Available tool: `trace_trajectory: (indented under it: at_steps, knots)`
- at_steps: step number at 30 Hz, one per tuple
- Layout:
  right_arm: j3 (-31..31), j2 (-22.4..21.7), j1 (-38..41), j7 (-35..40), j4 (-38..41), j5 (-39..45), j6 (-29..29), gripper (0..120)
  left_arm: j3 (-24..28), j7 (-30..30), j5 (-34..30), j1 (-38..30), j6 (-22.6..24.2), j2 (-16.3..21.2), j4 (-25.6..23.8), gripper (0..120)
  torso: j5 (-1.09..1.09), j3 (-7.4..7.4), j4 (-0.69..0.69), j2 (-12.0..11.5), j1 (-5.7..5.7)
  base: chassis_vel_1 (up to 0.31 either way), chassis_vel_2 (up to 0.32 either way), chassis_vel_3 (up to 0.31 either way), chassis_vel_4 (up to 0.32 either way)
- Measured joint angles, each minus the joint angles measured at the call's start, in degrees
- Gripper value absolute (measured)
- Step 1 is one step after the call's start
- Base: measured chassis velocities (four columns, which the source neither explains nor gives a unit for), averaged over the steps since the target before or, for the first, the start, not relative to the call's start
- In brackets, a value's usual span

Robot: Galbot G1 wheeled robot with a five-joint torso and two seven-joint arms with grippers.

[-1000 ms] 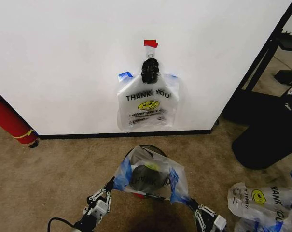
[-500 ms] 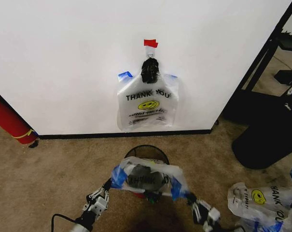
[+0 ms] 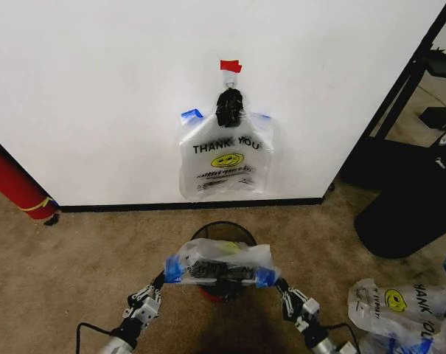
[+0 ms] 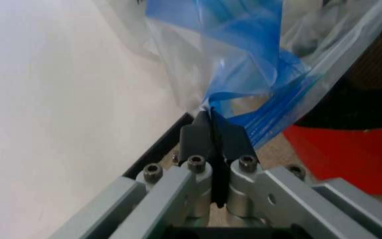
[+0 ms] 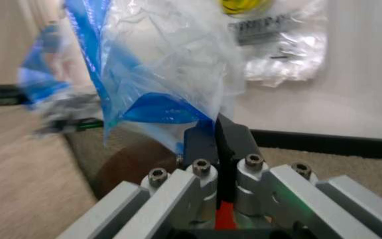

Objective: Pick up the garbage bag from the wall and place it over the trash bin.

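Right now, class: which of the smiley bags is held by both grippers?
The bag stretched over the bin; the others hang on the wall or lie on the carpet.

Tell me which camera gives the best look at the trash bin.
The head view: the trash bin's mesh rim and red base show beneath the garbage bag stretched between both grippers. The left wrist view catches its red base; the right wrist view shows a dark side.

Bright, even light; wrist bkgd blurred

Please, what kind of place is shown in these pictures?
Probably an indoor office or lab room: a plain white wall with a black baseboard, brown carpet, and a small trash bin on the floor.
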Motion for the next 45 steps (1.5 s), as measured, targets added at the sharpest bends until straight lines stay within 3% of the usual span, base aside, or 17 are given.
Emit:
trace_trajectory:
  at_steps: [6, 13, 22, 32, 39, 43, 45]
  knots:
    - [2.1, -2.45, -4.92, -3.32, 1.36, -1.21, 2.08, 0, -0.13, 0.01, 0.84, 0.89, -0.06, 2.02, -1.01, 0, 0.0, 0.0, -0.01, 0.0, 0.0, 0.0, 0.0, 0.0, 0.0]
    - [2.57, -2.67, -4.99, -1.11, -0.84, -1.42, 2.21, 0, 0.3, 0.09, 1.42, -0.34, -0.88, 2.39, 2.52, 0, 0.0, 0.0, -0.01, 0.0, 0.0, 0.0, 0.0, 0.0, 0.0]
    - [0.09, 1.95, 5.24, 3.45, -2.06, 4.07, -2.64, 0, 1.71, 2.54, 0.4, -5.36, 2.06, 1.13, 5.0, 0, 0.0, 0.0, 0.01, 0.0, 0.0, 0.0, 0.0, 0.0, 0.0]
    - [-4.5, 6.51, 11.06, 6.93, -7.52, 9.17, -8.77, 0, 1.97, 13.25, -0.21, -8.16, 3.12, 3.81, 6.41, 0, 0.0, 0.0, -0.01, 0.0, 0.0, 0.0, 0.0, 0.0, 0.0]
    - [-5.17, 9.02, 11.6, 13.21, -6.18, 8.51, -12.03, 0, 1.56, 15.27, -0.19, -7.47, 2.51, 4.58, 4.59, 0, 0.0, 0.0, 0.0, 0.0, 0.0, 0.0, 0.0, 0.0, 0.0]
    - [-5.03, 8.38, 10.19, 14.78, -3.78, 7.05, -12.66, 0, 0.27, 14.75, -0.56, -5.48, 0.54, 5.25, 2.53, 0, 0.01, 0.0, 0.0, 0.0, 0.0, 0.0, 0.0, 0.0, 0.0]
    - [-4.64, 6.99, 8.54, 15.27, -1.77, 5.23, -13.04, 1, -0.56, 14.8, -1.02, -3.53, 0.28, 6.02, 0.55, 7, 0.01, 0.0, 0.0, 0.0, 0.0, 0.0, 0.0, 0.0, 0.0]
